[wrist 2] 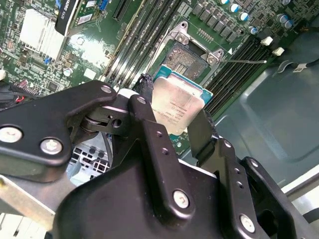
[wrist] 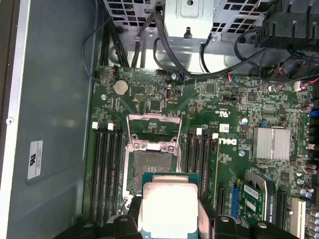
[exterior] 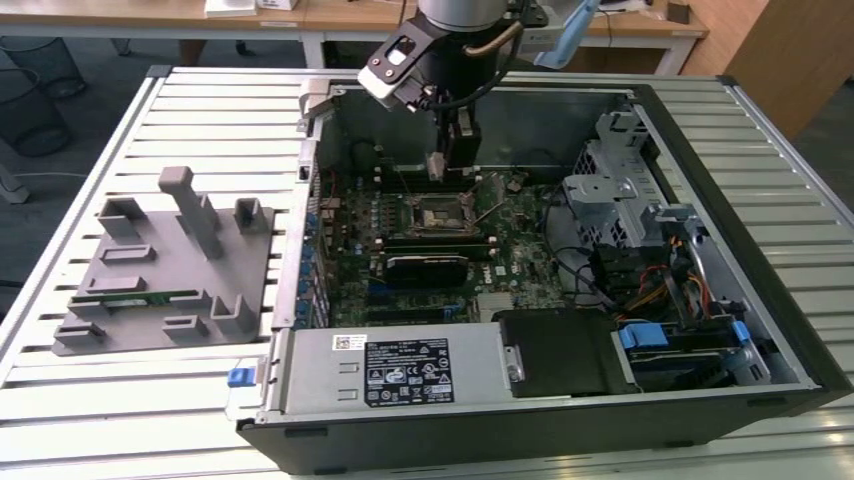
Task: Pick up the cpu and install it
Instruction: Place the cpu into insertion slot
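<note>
firmly, the cpu (wrist 2: 179, 99) is clamped between the two black fingers (wrist 2: 144, 97) of the gripper (wrist 2: 172, 117), with its silver lid turned toward both wrist cameras and a thin green edge left showing. it is held in the air over the motherboard (wrist: 219, 99), not seated. the cpu socket (wrist: 152, 169) is seen just beside it, bare, with its metal load frame (wrist: 152, 130) stood up and a thin lever (wrist 2: 244, 61) lying off to one side. black memory slots (wrist: 105, 169) are ranged on both sides of the socket. a finned heatsink (wrist: 271, 143) and a coin cell (wrist: 119, 87) are mounted farther off on the green board.

in the exterior view the arm (exterior: 461, 30) is seen reaching down into an open tower case (exterior: 534, 440), which is laid on its side on a slatted metal table (exterior: 200, 110). a silver power supply (exterior: 387, 370) is fitted along the case's near wall. a grey holding fixture (exterior: 200, 215) is set on the table at the exterior view's left, just beside the case, and a green memory stick (exterior: 140, 297) is laid in one of its slots. beyond the table, wooden desks (exterior: 347, 15), wire waste baskets (exterior: 34, 60) and a dark floor (exterior: 34, 240) are seen.
</note>
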Motion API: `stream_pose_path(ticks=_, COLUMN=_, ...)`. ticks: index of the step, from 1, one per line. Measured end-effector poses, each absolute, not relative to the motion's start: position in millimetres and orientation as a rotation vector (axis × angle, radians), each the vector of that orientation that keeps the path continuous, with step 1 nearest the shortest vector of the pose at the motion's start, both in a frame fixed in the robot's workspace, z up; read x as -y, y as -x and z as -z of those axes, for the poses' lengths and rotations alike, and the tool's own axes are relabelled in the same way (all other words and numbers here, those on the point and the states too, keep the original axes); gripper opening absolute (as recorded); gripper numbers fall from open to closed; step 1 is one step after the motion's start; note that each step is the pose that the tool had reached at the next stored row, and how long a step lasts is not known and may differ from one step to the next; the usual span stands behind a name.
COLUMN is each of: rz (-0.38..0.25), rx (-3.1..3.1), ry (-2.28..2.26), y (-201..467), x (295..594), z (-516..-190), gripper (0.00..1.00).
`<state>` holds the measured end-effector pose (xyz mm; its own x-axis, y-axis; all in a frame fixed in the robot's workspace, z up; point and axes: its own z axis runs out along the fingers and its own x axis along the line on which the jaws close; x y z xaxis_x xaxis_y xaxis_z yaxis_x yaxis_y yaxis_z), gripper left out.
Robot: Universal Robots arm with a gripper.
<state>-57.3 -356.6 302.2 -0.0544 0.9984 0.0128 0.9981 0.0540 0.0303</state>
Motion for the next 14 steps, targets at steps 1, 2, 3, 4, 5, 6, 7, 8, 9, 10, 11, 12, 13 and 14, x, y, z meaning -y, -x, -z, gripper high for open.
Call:
stream_pose_path(ticks=1, rz=-0.048, rx=-2.272, ry=-2.152, y=57, x=357, z=-302, gripper=0.53)
stream_pose_path(ticks=2, rz=-0.048, rx=-2.272, ry=-2.152, y=57, x=357, z=-301, gripper=0.53)
stream_pose_path(ticks=3, rz=-0.048, rx=-2.272, ry=-2.152, y=57, x=357, z=-301, gripper=0.53)
stream_pose_path(ticks=4, rz=-0.048, rx=-2.272, ry=-2.152, y=57, x=357, z=-301, gripper=0.53)
stream_pose_path(ticks=5, rz=-0.048, rx=-2.272, ry=-2.152, y=57, x=357, z=-300, gripper=0.53)
stream_pose_path(ticks=6, rz=-0.048, rx=-2.272, ry=-2.152, y=57, x=357, z=-300, gripper=0.53)
stream_pose_path(ticks=7, rz=-0.048, rx=-2.272, ry=-2.152, y=57, x=357, z=-299, gripper=0.53)
stream_pose_path(ticks=8, rz=-0.048, rx=-2.272, ry=-2.152, y=57, x=357, z=-298, gripper=0.53)
stream_pose_path(ticks=9, rz=-0.048, rx=-2.272, ry=-2.152, y=57, x=356, z=-297, gripper=0.53)
stream_pose_path(ticks=10, rz=-0.048, rx=-2.272, ry=-2.152, y=57, x=356, z=-295, gripper=0.53)
stream_pose_path(ticks=11, rz=-0.048, rx=-2.272, ry=-2.152, y=57, x=356, z=-293, gripper=0.53)
stream_pose_path(ticks=12, rz=-0.048, rx=-2.272, ry=-2.152, y=57, x=355, z=-291, gripper=0.53)
stream_pose_path(ticks=13, rz=-0.048, rx=-2.272, ry=-2.152, y=57, x=354, z=-290, gripper=0.53)
stream_pose_path(ticks=14, rz=-0.048, rx=-2.272, ry=-2.152, y=57, x=354, z=-288, gripper=0.53)
